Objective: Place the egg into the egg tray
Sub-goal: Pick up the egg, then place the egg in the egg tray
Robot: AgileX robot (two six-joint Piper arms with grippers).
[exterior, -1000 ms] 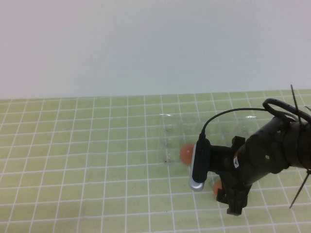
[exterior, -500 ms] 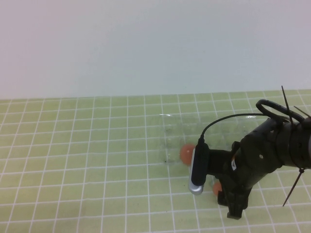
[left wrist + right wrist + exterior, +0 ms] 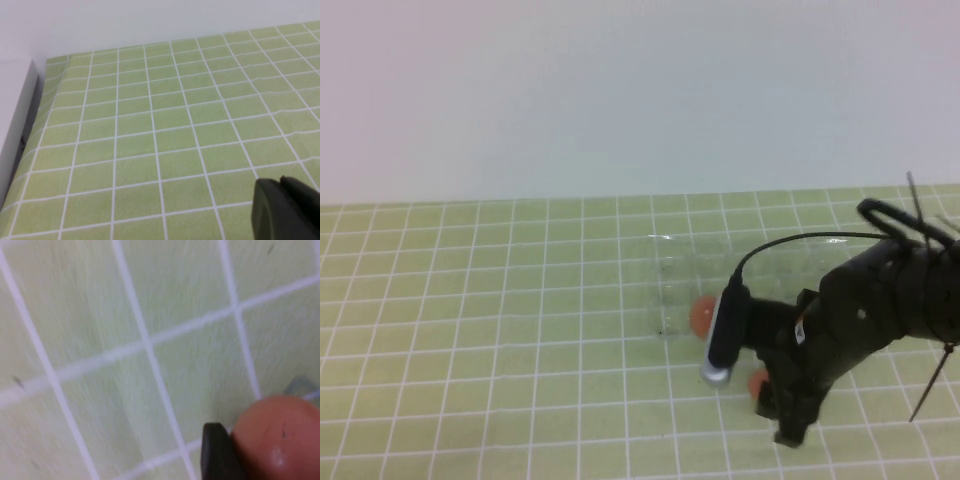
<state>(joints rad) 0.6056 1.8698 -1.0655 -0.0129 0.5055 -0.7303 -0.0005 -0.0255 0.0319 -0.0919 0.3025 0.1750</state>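
Note:
The egg (image 3: 758, 384) is small and orange-brown, held low over the green grid mat just in front of the egg tray. My right gripper (image 3: 767, 396) is shut on it. In the right wrist view the egg (image 3: 277, 437) fills the corner with one black finger (image 3: 217, 452) pressed against it. The egg tray (image 3: 668, 268) is clear, faint plastic at centre right. The twin egg (image 3: 701, 315) sits in a cup at the tray's near edge. My left gripper (image 3: 282, 186) hangs over bare mat, fingers together and empty, out of the high view.
The right arm's wrist camera (image 3: 723, 335) and black cable (image 3: 790, 238) hang over the tray's near right part. A white wall (image 3: 620, 90) stands behind the mat. A white raised edge (image 3: 12, 125) borders the mat in the left wrist view.
My right gripper with the egg has shifted slightly to the left along the tray's front. The twin egg and tray have not moved.

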